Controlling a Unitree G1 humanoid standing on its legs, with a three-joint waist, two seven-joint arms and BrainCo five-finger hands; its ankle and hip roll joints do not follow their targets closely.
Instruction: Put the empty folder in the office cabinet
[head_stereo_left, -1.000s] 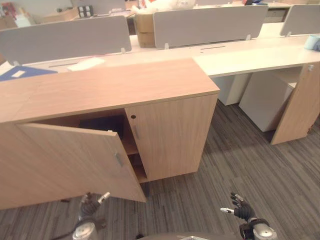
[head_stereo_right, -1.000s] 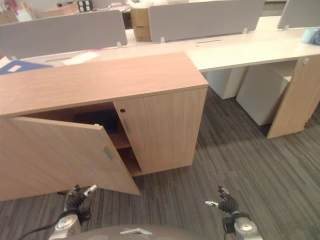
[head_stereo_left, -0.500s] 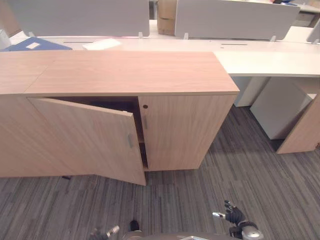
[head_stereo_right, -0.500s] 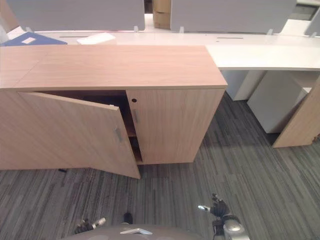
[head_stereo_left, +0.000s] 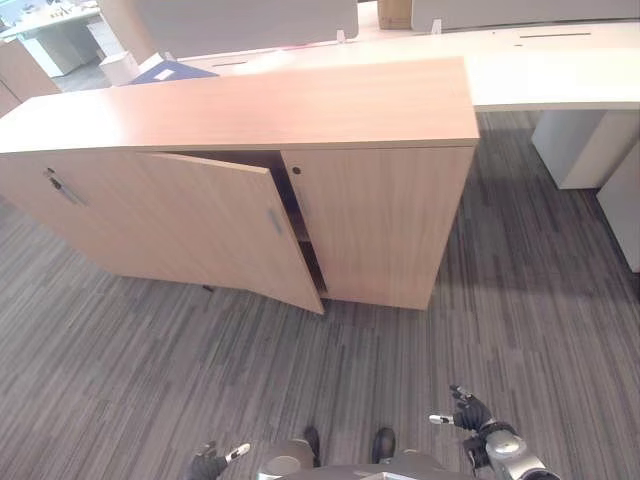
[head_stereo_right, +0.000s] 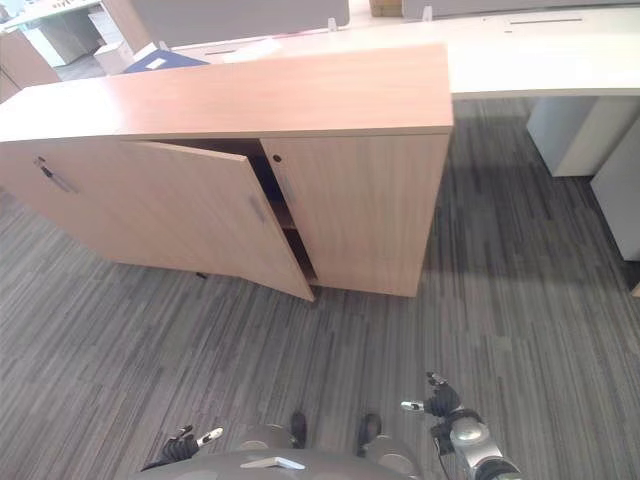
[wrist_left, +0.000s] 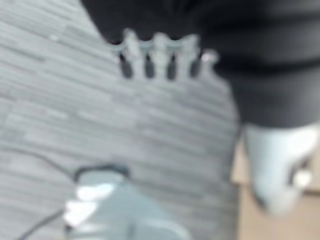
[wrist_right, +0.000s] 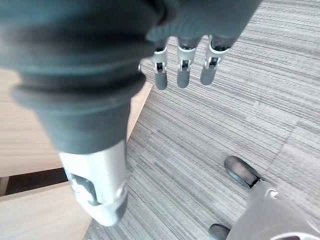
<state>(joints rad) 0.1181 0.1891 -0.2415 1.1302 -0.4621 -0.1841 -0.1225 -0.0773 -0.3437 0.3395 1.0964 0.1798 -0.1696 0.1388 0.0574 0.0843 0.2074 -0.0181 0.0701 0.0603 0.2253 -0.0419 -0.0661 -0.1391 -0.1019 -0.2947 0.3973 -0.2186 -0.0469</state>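
Observation:
The wooden office cabinet (head_stereo_left: 300, 105) stands ahead on the carpet, its left door (head_stereo_left: 230, 225) ajar. Through the gap a shelf (head_stereo_left: 308, 245) and something dark (head_stereo_right: 263, 178) show inside. A blue folder (head_stereo_left: 165, 70) lies flat on the white desk behind the cabinet's far left end. Down low my left hand (head_stereo_left: 212, 462) hangs open, its fingers (wrist_left: 160, 55) straight over the carpet. My right hand (head_stereo_left: 468, 412) hangs open too, fingers (wrist_right: 182, 67) straight and holding nothing. Both hands are well short of the cabinet.
A second cabinet section with a closed door and handle (head_stereo_left: 60, 187) continues to the left. White desks (head_stereo_left: 560, 70) with grey screens (head_stereo_left: 250, 20) run behind, and a white pedestal (head_stereo_left: 580, 145) stands at the right. Striped grey carpet (head_stereo_left: 150, 360) spreads between me and the cabinet.
The whole picture has shifted: the camera has turned and drawn back, so more floor and the cabinet's left part show. The door stays ajar; both hands stay low and empty.

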